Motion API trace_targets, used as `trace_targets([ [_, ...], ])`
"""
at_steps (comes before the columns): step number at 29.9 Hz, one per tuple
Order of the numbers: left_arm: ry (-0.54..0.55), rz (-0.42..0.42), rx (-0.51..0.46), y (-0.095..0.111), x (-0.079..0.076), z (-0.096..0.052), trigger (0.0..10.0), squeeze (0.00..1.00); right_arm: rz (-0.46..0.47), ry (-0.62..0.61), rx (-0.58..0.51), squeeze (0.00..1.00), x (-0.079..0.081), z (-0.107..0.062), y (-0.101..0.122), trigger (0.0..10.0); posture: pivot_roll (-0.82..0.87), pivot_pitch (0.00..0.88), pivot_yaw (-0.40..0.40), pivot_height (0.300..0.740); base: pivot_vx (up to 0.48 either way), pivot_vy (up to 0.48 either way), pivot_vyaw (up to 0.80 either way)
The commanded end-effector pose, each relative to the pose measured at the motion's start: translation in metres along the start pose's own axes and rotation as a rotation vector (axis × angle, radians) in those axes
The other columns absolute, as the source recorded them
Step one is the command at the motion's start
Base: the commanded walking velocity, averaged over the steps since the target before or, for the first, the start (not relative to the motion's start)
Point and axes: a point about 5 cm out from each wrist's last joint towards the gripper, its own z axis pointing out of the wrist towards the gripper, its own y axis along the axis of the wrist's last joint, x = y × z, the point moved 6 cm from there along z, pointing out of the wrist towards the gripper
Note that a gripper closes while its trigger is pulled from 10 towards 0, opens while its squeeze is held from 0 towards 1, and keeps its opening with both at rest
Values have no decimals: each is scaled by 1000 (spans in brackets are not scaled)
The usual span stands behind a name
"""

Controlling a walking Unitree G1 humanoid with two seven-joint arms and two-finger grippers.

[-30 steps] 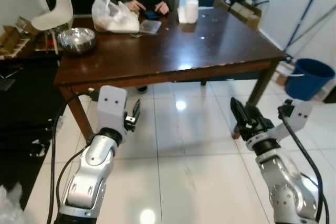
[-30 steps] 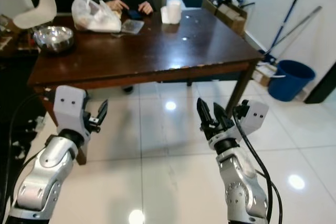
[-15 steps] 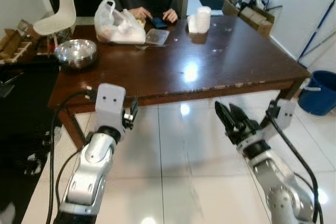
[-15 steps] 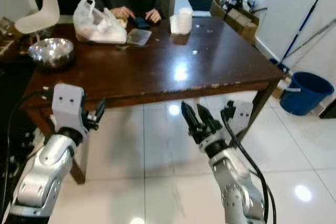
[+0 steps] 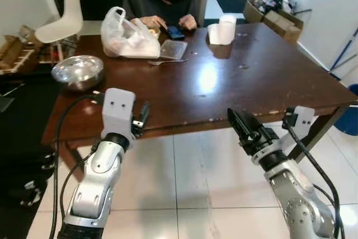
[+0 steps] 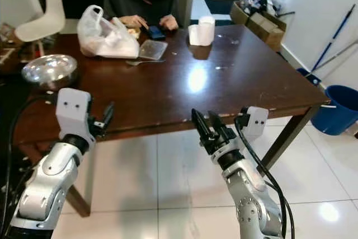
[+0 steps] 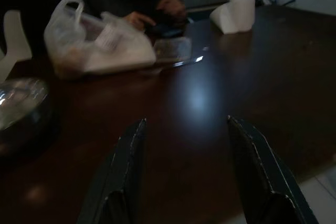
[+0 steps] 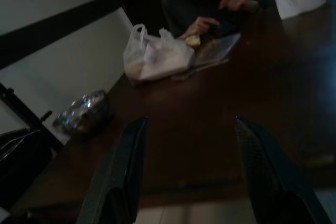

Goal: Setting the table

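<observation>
Table (image 5: 251, 76) nearer now — both grippers open, left gripper (image 5: 142, 118), right gripper (image 5: 239, 124) at its edge

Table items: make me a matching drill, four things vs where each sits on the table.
Things:
1. steel bowl
2. plastic bag
3. paper roll
4. spoon

Places:
A. far side toward the robot's right
B. near the table's left edge
C. just in front of the clear lid
D. far side, left of the person's hands

Pairs: 1-B, 2-D, 3-A, 4-C
</observation>
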Motion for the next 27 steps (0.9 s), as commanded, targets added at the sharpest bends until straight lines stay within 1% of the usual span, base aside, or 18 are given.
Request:
trace_targets([
  [1, -9, 2, 16, -4, -3, 0, 10000, 0, 1, 8, 1, 0, 1, -1, 1, 10000, -89, 0, 77, 740, 480, 0, 0],
  [21, -4, 3, 14, -5, -3, 1, 10000, 0, -3, 22, 10, 0, 3, -1, 0, 10000, -89, 0, 76, 740, 480, 0, 0],
  [27, -4, 2, 14, -5, -3, 1, 10000, 0, -19, 25, 18, 0, 3, -1, -1, 10000, -90, 0, 74, 740, 480, 0, 0],
])
